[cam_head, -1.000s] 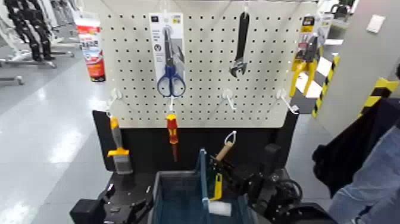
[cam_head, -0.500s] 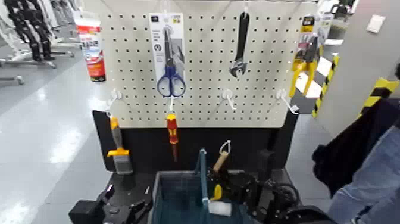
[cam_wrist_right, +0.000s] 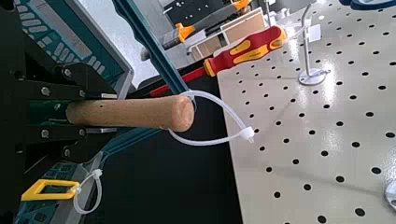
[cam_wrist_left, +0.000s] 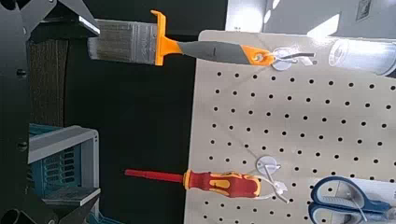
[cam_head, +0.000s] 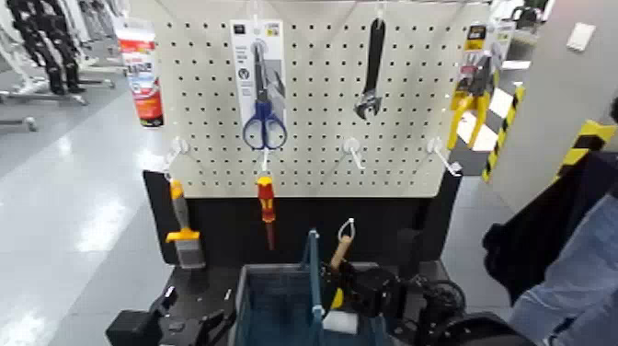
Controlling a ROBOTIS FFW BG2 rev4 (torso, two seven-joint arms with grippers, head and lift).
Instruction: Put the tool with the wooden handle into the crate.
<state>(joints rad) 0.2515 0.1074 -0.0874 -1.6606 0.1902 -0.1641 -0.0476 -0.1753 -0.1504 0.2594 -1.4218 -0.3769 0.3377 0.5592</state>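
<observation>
The tool with the wooden handle stands nearly upright, its pale loop on top and its dark head hidden inside my right gripper. The right gripper is shut on it, just over the right half of the blue-grey crate, beside the tall handle bar. In the right wrist view the handle sticks out from the black fingers, with the loop hanging free. My left gripper sits open, low at the left of the crate.
A yellow-handled white mini roller lies in the crate. The pegboard behind holds a brush, a red-yellow screwdriver, scissors, a wrench and yellow pliers. A person's blue sleeve is at the right.
My right gripper has moved down and to the left with the wooden-handled tool, bringing it closer over the crate and more upright. The left arm has not moved.
</observation>
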